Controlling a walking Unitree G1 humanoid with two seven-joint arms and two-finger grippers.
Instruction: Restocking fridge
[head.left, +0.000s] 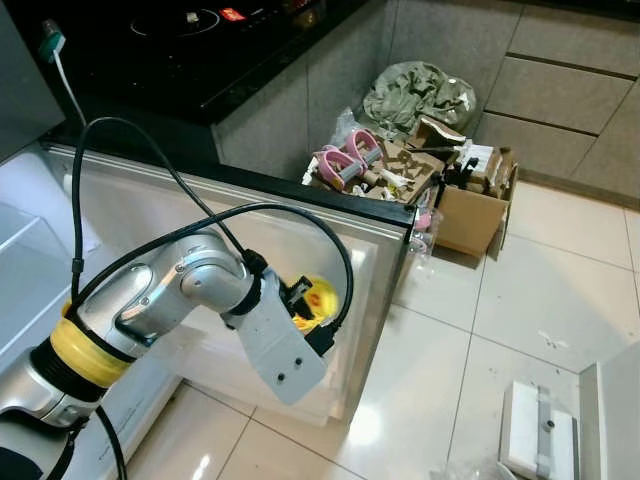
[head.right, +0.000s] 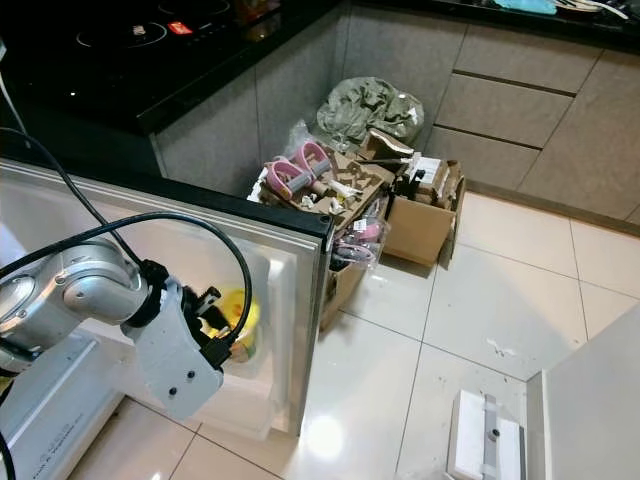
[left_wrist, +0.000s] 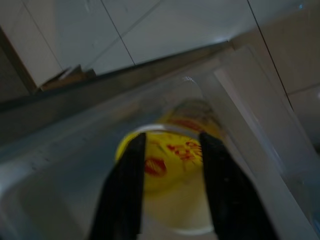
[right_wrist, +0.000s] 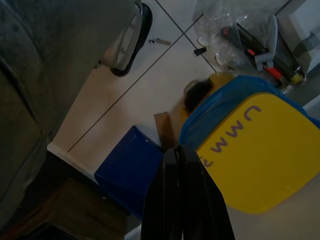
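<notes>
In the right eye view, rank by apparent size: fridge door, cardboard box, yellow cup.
1. Fridge door, largest.
2. Cardboard box.
3. Yellow cup, smallest, partly hidden by the left gripper in front of it.

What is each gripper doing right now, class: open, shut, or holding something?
Left gripper: fingers in front of the yellow cup in the fridge door shelf, open.
Right gripper: shut, holding nothing.
</notes>
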